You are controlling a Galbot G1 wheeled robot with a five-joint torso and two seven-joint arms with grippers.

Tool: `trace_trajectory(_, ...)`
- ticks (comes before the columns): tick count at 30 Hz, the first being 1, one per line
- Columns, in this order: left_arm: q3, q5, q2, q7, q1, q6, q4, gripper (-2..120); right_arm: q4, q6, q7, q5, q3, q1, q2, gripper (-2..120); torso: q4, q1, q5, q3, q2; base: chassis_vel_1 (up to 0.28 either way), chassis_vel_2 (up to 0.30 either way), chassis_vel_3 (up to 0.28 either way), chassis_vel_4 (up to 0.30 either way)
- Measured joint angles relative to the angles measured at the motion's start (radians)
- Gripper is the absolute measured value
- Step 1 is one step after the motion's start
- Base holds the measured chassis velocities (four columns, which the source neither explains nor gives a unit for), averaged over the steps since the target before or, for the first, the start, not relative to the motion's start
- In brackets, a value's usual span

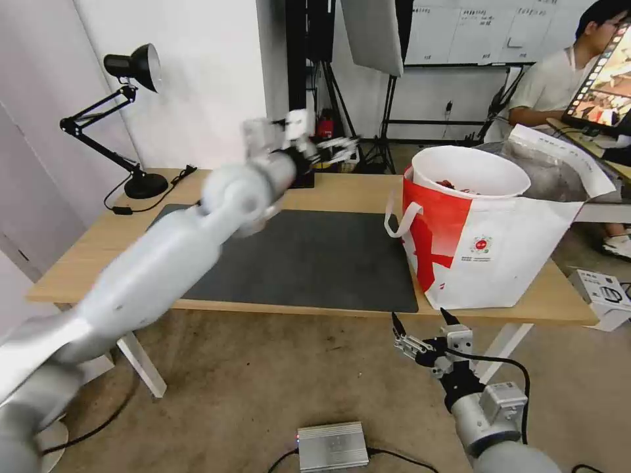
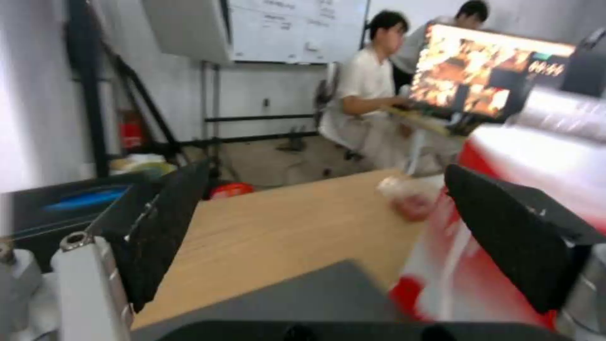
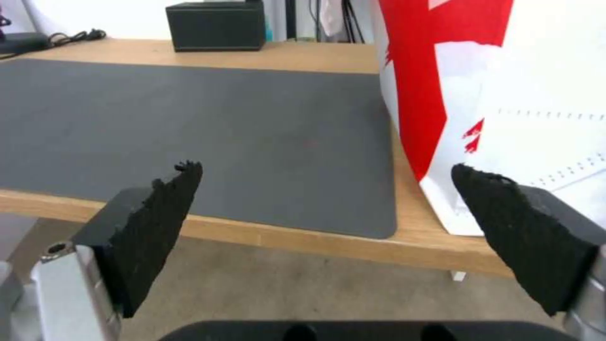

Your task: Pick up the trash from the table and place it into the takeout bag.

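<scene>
The takeout bag [image 1: 499,263], white and red, stands on the right end of the table [image 1: 355,190]. A white round bowl [image 1: 470,172] with red scraps sits in its mouth. My left gripper [image 1: 335,148] is stretched out over the table's far edge, open and holding nothing [image 2: 325,173]. Ahead of it a knotted clear bag [image 2: 407,199] with a pale, reddish lump lies on the wood, against the takeout bag [image 2: 505,189]. My right gripper [image 1: 420,322] hangs in front of the table's front edge, open and empty [image 3: 326,168], facing the dark grey mat [image 3: 189,118].
A black tissue box [image 3: 216,26] stands at the table's far edge. A black desk lamp [image 1: 135,66] with its cable sits at the far left corner. On the floor lie a silver box [image 1: 332,445] and, to the right, a small carton [image 1: 601,295].
</scene>
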Motion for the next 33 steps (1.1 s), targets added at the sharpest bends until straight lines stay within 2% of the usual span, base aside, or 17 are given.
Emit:
trace_trajectory(1, 0.0, 0.0, 0.0, 0.0, 0.0, 0.0, 0.0, 100, 0.0, 0.0, 0.0, 0.0, 0.0, 0.0, 0.0, 100, 0.0, 0.0, 0.0, 0.0, 0.0, 0.0, 0.0, 0.0, 0.0)
trace_trajectory(2, -0.059, 0.019, 0.068, 0.03, 0.068, -0.003, -0.037, 100, 0.0, 0.0, 0.0, 0.0, 0.0, 0.0, 0.0, 100, 0.0003, 0.0, 0.0005, 0.0, 0.0, 0.0, 0.0, 0.0, 0.0)
trace_trajectory(4, -0.089, 0.024, 0.092, 0.044, 0.102, -0.004, -0.052, 100, 0.0, 0.0, 0.0, 0.0, 0.0, 0.0, 0.0, 100, 0.0001, 0.0, 0.0004, 0.0, 0.0, 0.0, 0.0, 0.0, 0.0)
trace_trajectory(6, -0.178, 0.035, 0.149, 0.078, 0.206, -0.009, -0.083, 100, 0.0, 0.0, 0.0, 0.0, 0.0, 0.0, 0.0, 100, -0.0001, 0.0, 0.0004, 0.0, 0.0, 0.0, 0.0, 0.0, 0.0)
trace_trajectory(7, -0.178, 0.035, 0.149, 0.078, 0.206, -0.009, -0.083, 100, 0.0, 0.0, 0.0, 0.0, 0.0, 0.0, 0.0, 100, -0.0001, 0.0, 0.0004, 0.0, 0.0, 0.0, 0.0, 0.0, 0.0)
trace_trajectory(10, -0.285, 0.046, 0.208, 0.107, 0.345, -0.033, -0.12, 100, 0.0, 0.0, 0.0, 0.0, 0.0, 0.0, 0.0, 100, -0.0001, 0.0, 0.0002, 0.0, 0.0, 0.0, 0.0, 0.0, 0.0)
trace_trajectory(11, -0.285, 0.046, 0.208, 0.107, 0.345, -0.033, -0.12, 100, 0.0, 0.0, 0.0, 0.0, 0.0, 0.0, 0.0, 100, -0.0001, 0.0, 0.0002, 0.0, 0.0, 0.0, 0.0, 0.0, 0.0)
trace_trajectory(14, -0.38, 0.062, 0.246, 0.121, 0.47, -0.048, -0.145, 100, 0.0, 0.0, 0.0, 0.0, 0.0, 0.0, 0.0, 100, -0.0003, 0.0, 0.0005, 0.0, 0.0, 0.0, 0.0, 0.0, 0.0)
trace_trajectory(15, -0.38, 0.062, 0.246, 0.121, 0.47, -0.048, -0.145, 100, 0.0, 0.0, 0.0, 0.0, 0.0, 0.0, 0.0, 100, -0.0003, 0.0, 0.0005, 0.0, 0.0, 0.0, 0.0, 0.0, 0.0)
trace_trajectory(18, -0.482, 0.104, 0.26, 0.146, 0.626, -0.068, -0.166, 100, 0.0, 0.0, 0.0, 0.0, 0.0, 0.0, 0.0, 100, 0.0, 0.0, 0.0004, 0.0, 0.0, 0.0, 0.0, 0.0, 0.0)
trace_trajectory(23, -0.509, 0.137, 0.254, 0.149, 0.678, -0.091, -0.167, 100, 0.0, 0.0, 0.0, 0.0, 0.0, 0.0, 0.0, 100, 0.0, 0.0, 0.0007, 0.0, 0.0, 0.0, 0.0, 0.0, 0.0)
trace_trajectory(24, -0.526, 0.155, 0.244, 0.146, 0.711, -0.115, -0.167, 100, 0.0, 0.0, 0.0, 0.0, 0.0, 0.0, 0.0, 100, -0.0007, 0.0, 0.0005, 0.0, 0.0, 0.0, 0.0, 0.0, 0.0)
trace_trajectory(26, -0.594, 0.181, 0.23, 0.133, 0.8, -0.149, -0.172, 100, 0.0, 0.0, 0.0, 0.0, 0.0, 0.0, 0.0, 100, -0.0005, 0.0, 0.0009, 0.0, 0.0, 0.0, 0.0, 0.0, 0.0)
trace_trajectory(27, -0.594, 0.181, 0.23, 0.133, 0.8, -0.149, -0.172, 100, 0.0, 0.0, 0.0, 0.0, 0.0, 0.0, 0.0, 100, -0.0005, 0.0, 0.0009, 0.0, 0.0, 0.0, 0.0, 0.0, 0.0)
trace_trajectory(30, -0.678, 0.223, 0.215, 0.141, 0.902, -0.186, -0.161, 100, 0.0, 0.0, 0.0, 0.0, 0.0, 0.0, 0.0, 100, -0.0001, 0.0, 0.0005, 0.0, 0.0, 0.0, 0.0, 0.0, 0.0)
trace_trajectory(33, -0.718, 0.233, 0.208, 0.149, 0.95, -0.195, -0.161, 100, 0.0, 0.0, 0.0, 0.0, 0.0, 0.0, 0.0, 100, -0.0001, 0.0, 0.0005, 0.0, 0.0, 0.0, 0.0, 0.0, 0.0)
